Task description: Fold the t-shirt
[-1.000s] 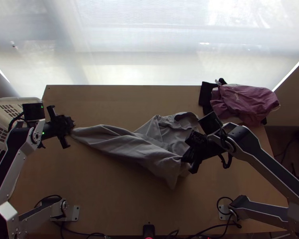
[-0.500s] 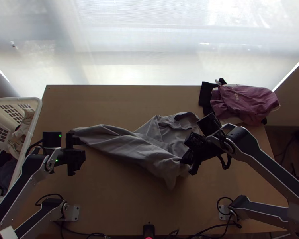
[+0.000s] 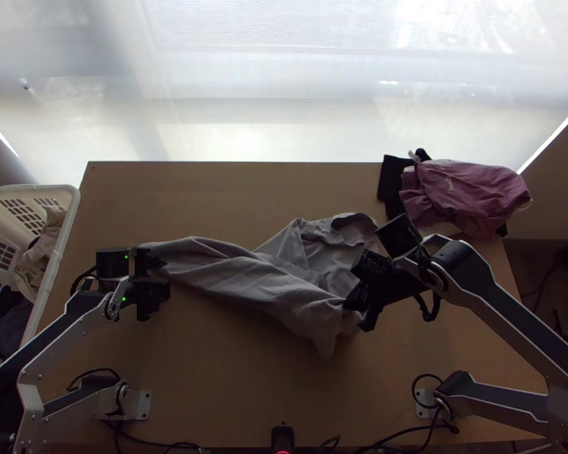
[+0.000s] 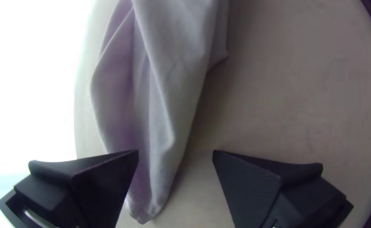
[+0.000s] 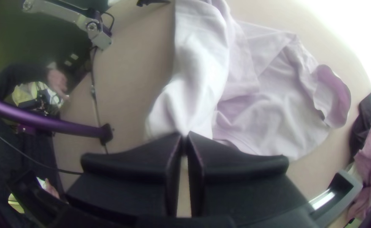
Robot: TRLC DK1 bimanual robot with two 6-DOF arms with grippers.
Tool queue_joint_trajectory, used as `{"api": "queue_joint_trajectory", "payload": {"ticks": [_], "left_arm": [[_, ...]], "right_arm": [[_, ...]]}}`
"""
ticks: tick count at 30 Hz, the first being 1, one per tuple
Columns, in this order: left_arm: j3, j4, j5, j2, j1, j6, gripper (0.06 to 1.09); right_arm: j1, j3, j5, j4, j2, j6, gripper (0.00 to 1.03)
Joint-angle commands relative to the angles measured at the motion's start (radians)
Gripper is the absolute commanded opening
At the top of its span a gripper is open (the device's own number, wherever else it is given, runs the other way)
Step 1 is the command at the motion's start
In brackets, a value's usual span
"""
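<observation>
A grey t-shirt [image 3: 238,276] lies bunched and drawn out lengthwise across the middle of the table. My left gripper [image 3: 156,276] is at its narrow left end. In the left wrist view my left gripper [image 4: 176,154] stands open, the cloth end [image 4: 151,177] lying between its fingers, nearer one of them. At the shirt's right part is my right gripper [image 3: 357,306]. In the right wrist view my right gripper [image 5: 185,137] is shut on a gathered edge of the t-shirt [image 5: 189,97], whose looser part with the neckline spreads beside it.
Pink and black clothes [image 3: 465,193] lie in a heap at the table's back right corner. A white basket [image 3: 60,250] holding clothes stands at the left edge. Near the front edge is a small black device [image 3: 283,437]. A person's hand [image 5: 58,82] is beyond the table.
My left gripper has come toward the table's front and rightward, turning so its fingers straddle the shirt's left end. The right gripper has kept still; the shirt's lower tip shifted slightly.
</observation>
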Motion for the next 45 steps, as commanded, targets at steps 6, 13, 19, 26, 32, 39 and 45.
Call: {"api": "queue_joint_trajectory", "payload": {"ticks": [6, 13, 19, 26, 32, 39, 45], "left_arm": [[0.064, 0.124, -0.008, 0.142, 0.076, 0.045, 0.92], [0.073, 0.160, 0.009, 0.192, 0.132, 0.113, 0.91], [0.073, 0.168, 0.026, 0.212, 0.147, 0.136, 0.37], [0.145, 0.022, 0.023, 0.167, 0.147, 0.067, 0.10], [0.506, -0.528, 0.013, 0.066, 0.145, -0.226, 0.10], [0.849, -1.021, 0.018, -0.075, 0.155, -0.368, 0.10], [1.021, -1.116, 0.055, -0.193, 0.176, -0.478, 0.10]], "right_arm": [[0.003, 0.004, -0.001, 0.000, 0.006, 0.000, 0.03], [0.005, 0.004, -0.001, 0.001, 0.007, 0.000, 0.03], [0.005, 0.010, -0.001, 0.001, 0.012, 0.000, 0.03], [0.008, 0.011, -0.001, -0.005, 0.009, 0.000, 0.03], [0.015, 0.034, -0.043, -0.062, -0.010, 0.001, 0.03], [0.003, 0.128, -0.130, -0.213, -0.048, 0.001, 0.03], [-0.047, 0.323, -0.191, -0.292, -0.085, -0.003, 0.03]]}}
